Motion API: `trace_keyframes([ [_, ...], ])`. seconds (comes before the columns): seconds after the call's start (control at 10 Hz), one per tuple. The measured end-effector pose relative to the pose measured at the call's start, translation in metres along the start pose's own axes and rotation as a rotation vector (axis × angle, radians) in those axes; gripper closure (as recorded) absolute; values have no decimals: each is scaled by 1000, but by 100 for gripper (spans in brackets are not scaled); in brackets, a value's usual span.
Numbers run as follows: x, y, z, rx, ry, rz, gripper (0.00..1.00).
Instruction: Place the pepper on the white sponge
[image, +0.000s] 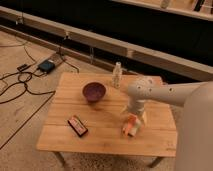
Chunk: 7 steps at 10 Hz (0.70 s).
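My gripper (133, 116) hangs down from the white arm over the right part of the wooden table (100, 135). Right under it sits the small orange-red pepper (131, 123), resting on or against the off-white sponge (129, 132). The gripper is so close to the pepper that I cannot tell whether it still touches it. Part of the sponge is hidden by the pepper and the gripper.
A purple bowl (94, 91) stands at the table's middle back. A small pale bottle (117, 75) stands behind it to the right. A flat dark rectangle with red-orange markings (77, 125) lies front left. Cables and a box (46, 65) lie on the floor at left.
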Motion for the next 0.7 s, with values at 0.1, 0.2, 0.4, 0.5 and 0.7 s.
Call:
trace_keyframes([
  [0.1,0,11,-13,4,-37,-31,20],
  [0.2,0,17,-21,7,-52,-47,20],
  [0.4,4,41,-53,14,-107,-118,20],
  [0.5,5,48,-62,11,-119,-136,20],
  [0.7,5,46,-62,15,-119,-136,20],
])
